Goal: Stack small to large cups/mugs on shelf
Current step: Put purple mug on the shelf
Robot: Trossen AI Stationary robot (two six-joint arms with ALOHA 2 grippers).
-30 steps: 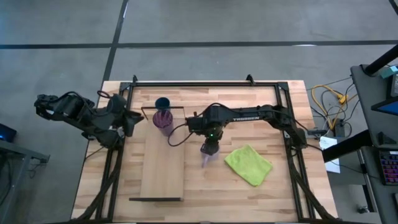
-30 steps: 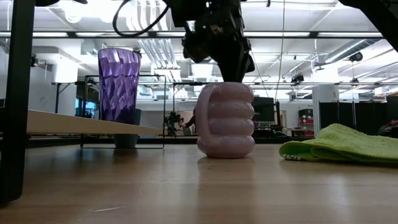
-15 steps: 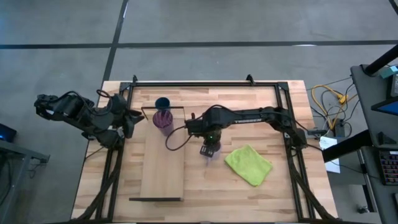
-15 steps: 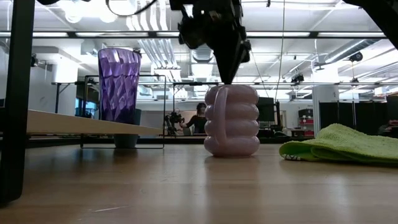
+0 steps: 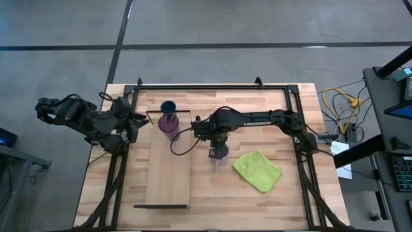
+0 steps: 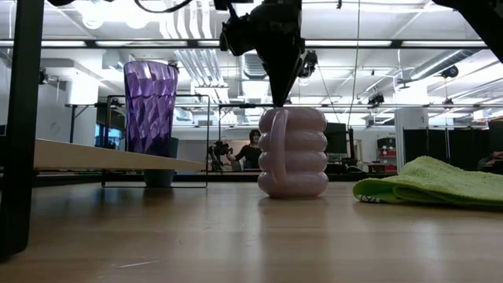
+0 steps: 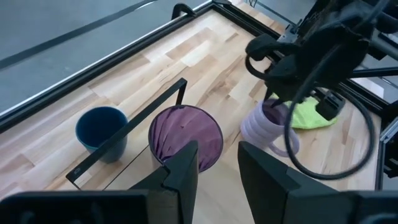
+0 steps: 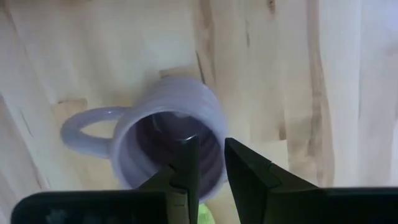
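The lilac mug [image 6: 295, 153] stands upright on its base on the table, right of the shelf [image 5: 168, 171]. It also shows in the right wrist view [image 8: 155, 124]. My right gripper [image 8: 210, 144] points down at its rim and is part open just above it. The purple tumbler [image 5: 169, 124] stands on the shelf's far end. The dark blue cup [image 5: 168, 107] stands on the table just beyond that end. My left gripper [image 7: 217, 162] waits open and empty at the table's left edge, facing the tumbler. My right gripper hovers over the mug's wall at the rim [image 8: 216, 132], on the side away from the handle [image 8: 84, 127]. Both fingers are above the mug. The fingers come from above and stop just above the rim [image 6: 280, 108]. The mug rests upright on the table.
A green cloth [image 5: 257, 169] lies on the table right of the mug. A dark frame [image 5: 212, 86] runs along the table's far and side edges. The shelf's near two thirds [image 5: 167, 187] are bare.
A second ago the mug stood upright under my right gripper, with its handle toward the shelf. It has shifted a little toward the table's right edge. Over the last half second the mug has stayed still.
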